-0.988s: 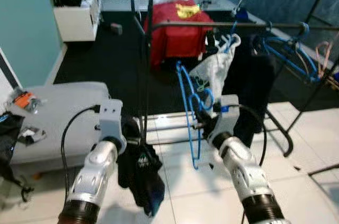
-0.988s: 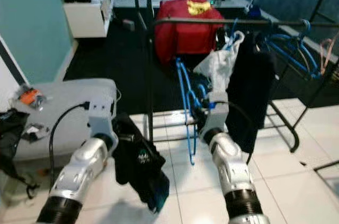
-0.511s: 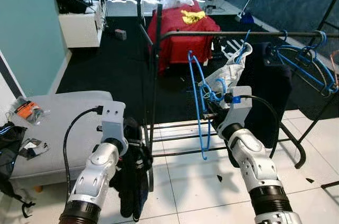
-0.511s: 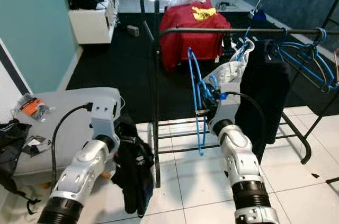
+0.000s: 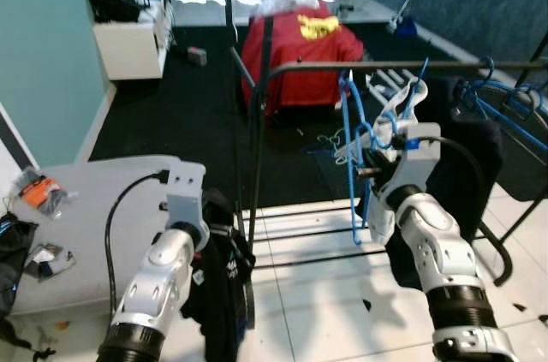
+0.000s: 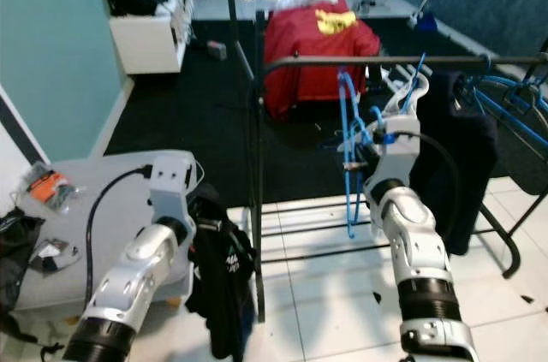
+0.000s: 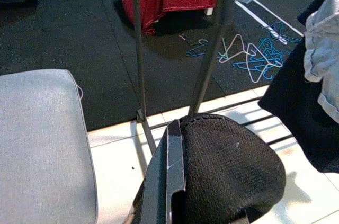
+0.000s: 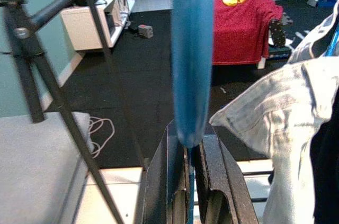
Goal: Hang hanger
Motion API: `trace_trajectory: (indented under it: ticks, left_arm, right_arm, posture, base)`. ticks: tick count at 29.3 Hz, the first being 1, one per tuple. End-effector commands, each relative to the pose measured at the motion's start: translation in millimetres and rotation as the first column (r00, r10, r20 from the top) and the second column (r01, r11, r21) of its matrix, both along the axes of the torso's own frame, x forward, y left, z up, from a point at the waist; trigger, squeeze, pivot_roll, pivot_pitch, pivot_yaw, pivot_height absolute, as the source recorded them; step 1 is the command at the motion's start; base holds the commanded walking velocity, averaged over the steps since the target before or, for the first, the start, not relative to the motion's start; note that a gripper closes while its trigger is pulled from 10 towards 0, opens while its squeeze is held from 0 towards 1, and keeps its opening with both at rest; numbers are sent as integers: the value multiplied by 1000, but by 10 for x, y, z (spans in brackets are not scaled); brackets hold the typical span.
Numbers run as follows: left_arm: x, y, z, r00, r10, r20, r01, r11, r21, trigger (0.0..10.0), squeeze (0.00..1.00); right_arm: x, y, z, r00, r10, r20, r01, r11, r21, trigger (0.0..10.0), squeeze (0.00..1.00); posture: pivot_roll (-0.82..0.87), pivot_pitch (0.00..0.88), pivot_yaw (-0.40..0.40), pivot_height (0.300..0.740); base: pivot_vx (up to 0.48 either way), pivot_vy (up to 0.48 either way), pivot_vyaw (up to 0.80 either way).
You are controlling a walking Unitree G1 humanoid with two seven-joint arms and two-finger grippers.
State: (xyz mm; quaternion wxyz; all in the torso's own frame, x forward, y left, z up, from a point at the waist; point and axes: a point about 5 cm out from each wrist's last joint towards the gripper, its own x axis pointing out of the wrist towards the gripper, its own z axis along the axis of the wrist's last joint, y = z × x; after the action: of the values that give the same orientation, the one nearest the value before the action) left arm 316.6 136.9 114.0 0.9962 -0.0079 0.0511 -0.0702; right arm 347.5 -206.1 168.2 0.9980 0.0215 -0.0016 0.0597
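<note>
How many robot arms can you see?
2. The left arm is low down, its pincer holding a black garment. The right arm reaches up by the clothes rail, its pincer gripping a blue hanger.

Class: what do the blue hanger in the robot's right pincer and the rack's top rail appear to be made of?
Blue hanger: probably plastic or plastic-coated wire, judging by its thin, uniform bright blue, slightly glossy rod. Top rail: likely painted or coated metal tube, judging by its dark, straight, thin and rigid look with a dull sheen.
</note>
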Motion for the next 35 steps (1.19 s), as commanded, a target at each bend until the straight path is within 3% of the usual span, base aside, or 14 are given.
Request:
trace_trajectory:
  ticks: [1,12,20,21,22,24,27,35]
  left_arm:
    - [1,-15,-7,1000,-10,-4,10,1000,6,10000,0]
    - [4,-4,-31,1000,5,-19,-5,1000,22,10000,0]
    - [10,16,-33,1000,16,-22,-15,999,32,10000,0]
    - [16,24,-33,1000,20,-24,-19,999,36,10000,0]
    - [16,24,-33,1000,20,-24,-19,999,36,10000,0]
    - [25,22,-28,999,19,-26,-18,999,42,10000,0]
    - [29,23,-25,999,19,-26,-18,999,45,10000,0]
    - [31,43,-10,1000,25,-18,-24,999,45,10000,0]
  right_arm:
    - [21,-94,59,1000,-12,-8,12,1000,-5,10000,0]
    - [73,-102,256,998,-10,60,12,999,-36,10000,0]
    - [94,0,380,996,27,82,-23,998,-56,10000,0]
    - [102,130,508,992,64,108,-57,996,-68,10000,0]
    - [102,130,508,992,64,108,-57,996,-68,10000,0]
    - [77,421,742,975,151,163,-139,987,-78,10000,0]
    - [59,544,813,965,189,180,-178,981,-79,10000,0]
    - [68,546,942,958,178,226,-162,983,-87,10000,0]
  posture:
    - [-77,0,-31,740]
    - [-77,0,-30,740]
    - [-75,0,-30,740]
    - [-76,0,-27,740]
    - [-76,0,-27,740]
    - [-72,0,-27,740]
    - [-69,0,-27,740]
    - [-70,0,-24,740]
  base:
    - [311,0,0]
    - [78,0,0]
    - [0,0,0]
    - [0,0,0]
    - [0,0,0]
    - [0,0,0]
    - [0,0,0]
    - [0,0,0]
